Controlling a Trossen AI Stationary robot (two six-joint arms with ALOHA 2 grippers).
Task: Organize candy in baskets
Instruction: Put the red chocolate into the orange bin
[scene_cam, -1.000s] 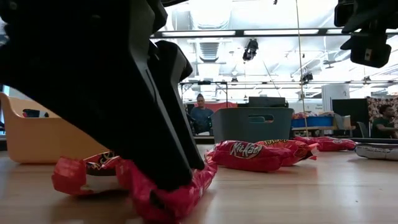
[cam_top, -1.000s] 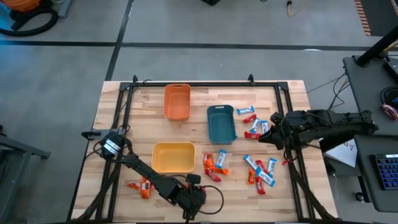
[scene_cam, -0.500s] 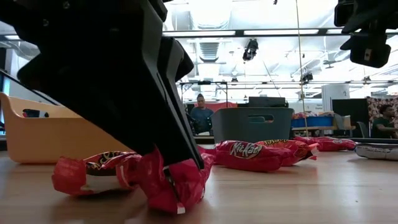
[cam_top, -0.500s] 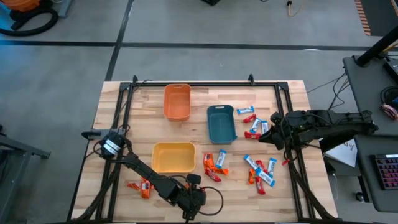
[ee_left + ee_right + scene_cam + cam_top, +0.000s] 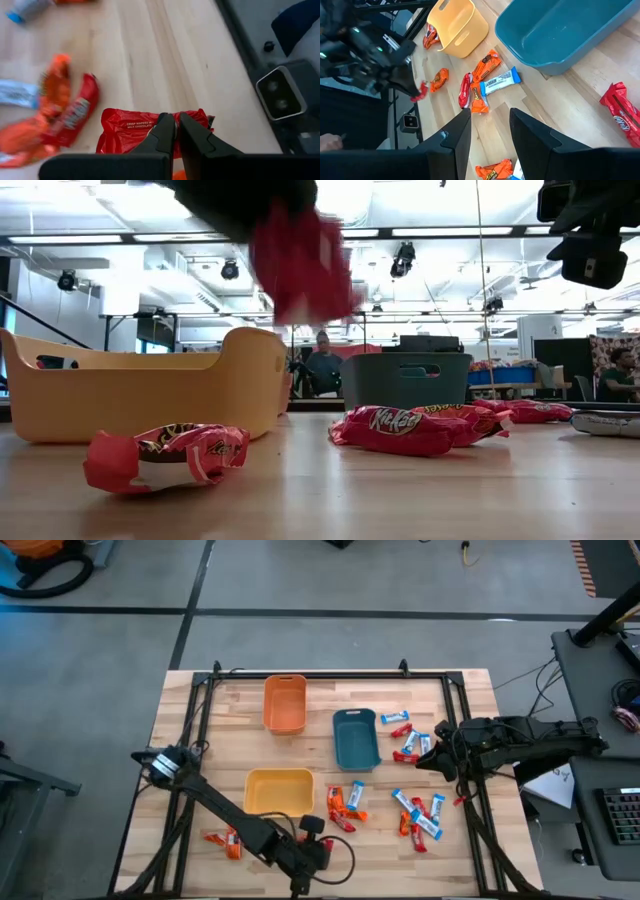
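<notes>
My left gripper is near the table's near edge, in front of the yellow basket, shut on a red candy bar. That bar hangs high in the low view. My right gripper is open and hovers by the right edge, beside red and blue candy. The orange basket and the teal basket stand farther back. More candy lies in clusters right of the yellow basket, farther right, and at the near left. My left gripper pinches the red candy bar's wrapper between its two fingers, about midway along one long edge. The fingers come from above and lie across the bar. The bar is lifted clear of the table and hangs below the fingers.
An orange-and-red wrapped candy and a red bar lie on the wood close to the low camera, which sits at the near edge. Black frame rails border the table. People show in the room behind.
My left gripper has shut and risen straight up from the table. The red candy bar that it pressed against the wood a second ago is now lifted clear and hangs well above the tabletop.
</notes>
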